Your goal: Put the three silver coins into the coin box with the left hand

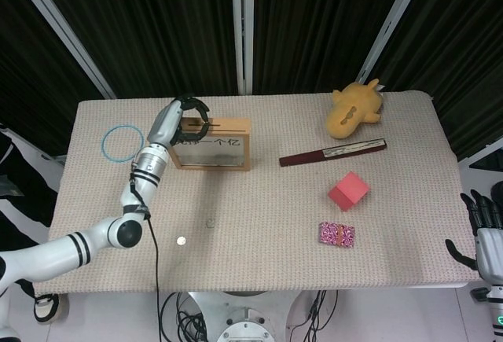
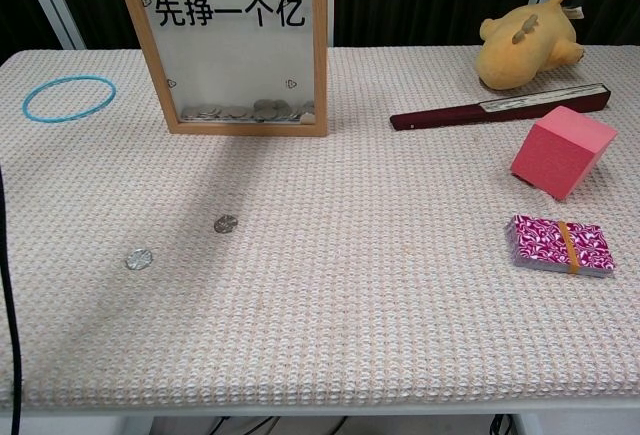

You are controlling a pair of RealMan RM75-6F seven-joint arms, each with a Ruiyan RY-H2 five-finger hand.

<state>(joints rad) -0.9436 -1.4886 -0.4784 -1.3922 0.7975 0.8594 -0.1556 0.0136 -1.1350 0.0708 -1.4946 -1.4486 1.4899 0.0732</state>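
Two silver coins lie near-left on the table. The left hand curls over the coin box top; whether it pinches anything, I cannot tell.

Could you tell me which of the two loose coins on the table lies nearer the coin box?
The right-hand coin: it lies closer to the coin box than the other coin, which sits further left and nearer the table's front edge.
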